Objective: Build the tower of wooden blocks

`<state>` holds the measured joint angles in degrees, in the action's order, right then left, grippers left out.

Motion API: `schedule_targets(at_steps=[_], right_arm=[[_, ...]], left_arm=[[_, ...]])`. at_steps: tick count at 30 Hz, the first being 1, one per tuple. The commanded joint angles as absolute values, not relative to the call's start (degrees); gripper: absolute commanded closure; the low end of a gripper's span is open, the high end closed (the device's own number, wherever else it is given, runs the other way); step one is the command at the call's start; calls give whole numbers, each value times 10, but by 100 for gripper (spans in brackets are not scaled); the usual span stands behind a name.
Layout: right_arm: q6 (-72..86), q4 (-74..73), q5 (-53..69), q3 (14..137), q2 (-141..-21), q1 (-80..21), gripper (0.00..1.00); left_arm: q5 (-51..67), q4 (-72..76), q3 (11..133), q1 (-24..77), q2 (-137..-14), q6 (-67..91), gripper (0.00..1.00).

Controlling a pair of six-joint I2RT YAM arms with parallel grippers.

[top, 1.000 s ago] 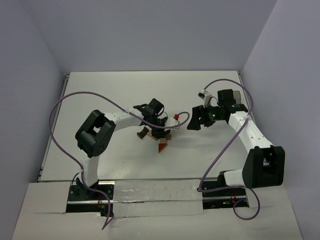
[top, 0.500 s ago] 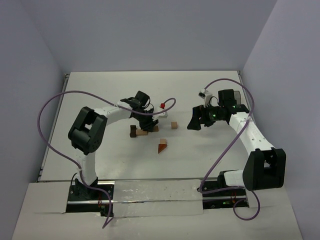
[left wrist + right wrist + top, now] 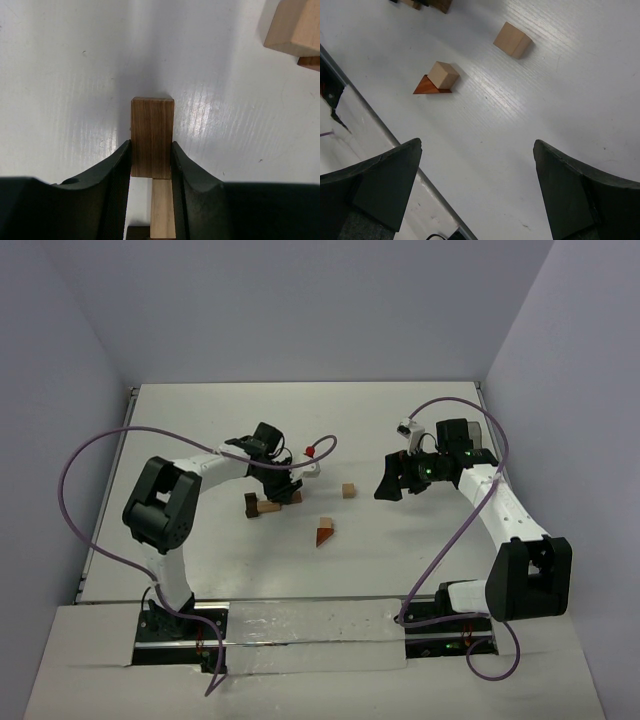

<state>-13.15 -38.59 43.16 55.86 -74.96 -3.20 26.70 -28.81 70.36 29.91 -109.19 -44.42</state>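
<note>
Clamping a brown block (image 3: 152,120) — left claw (image 3: 151,147); right claw (image 3: 476,145) gapes wide.

In the left wrist view, the brown block (image 3: 152,135) has its near end in view between the fingers (image 3: 112,175) of the left tool (image 3: 152,150). A paler block (image 3: 162,207) below it runs off the 6 o'clock edge. At 1 o'clock, a tan block (image 3: 297,25) is cut by the frame. In the right wrist view, dark pieces (image 3: 437,4) at 11 o'clock are cropped. A tan cube (image 3: 444,74) partly covers the reddish wedge (image 3: 425,87).

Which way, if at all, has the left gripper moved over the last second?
Yes. The left gripper, shut on a brown block, has moved left in the top view, away from the reddish wedge, which stayed put.
</note>
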Motion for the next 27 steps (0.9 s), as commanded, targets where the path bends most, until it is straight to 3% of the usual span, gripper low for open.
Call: schedule_targets(at_steps=[1, 16, 24, 27], right_arm=[[-141, -390, 447, 568, -740, -29, 0], [-153, -398, 447, 567, -740, -29, 0], [-150, -399, 447, 575, -734, -29, 0], [-148, -397, 444, 578, -733, -29, 0]], left_arm=[[281, -349, 733, 315, -1115, -471, 89], [268, -371, 780, 350, -1168, -516, 81], [277, -381, 782, 353, -1138, -520, 32], [289, -382, 796, 352, -1117, -515, 26]])
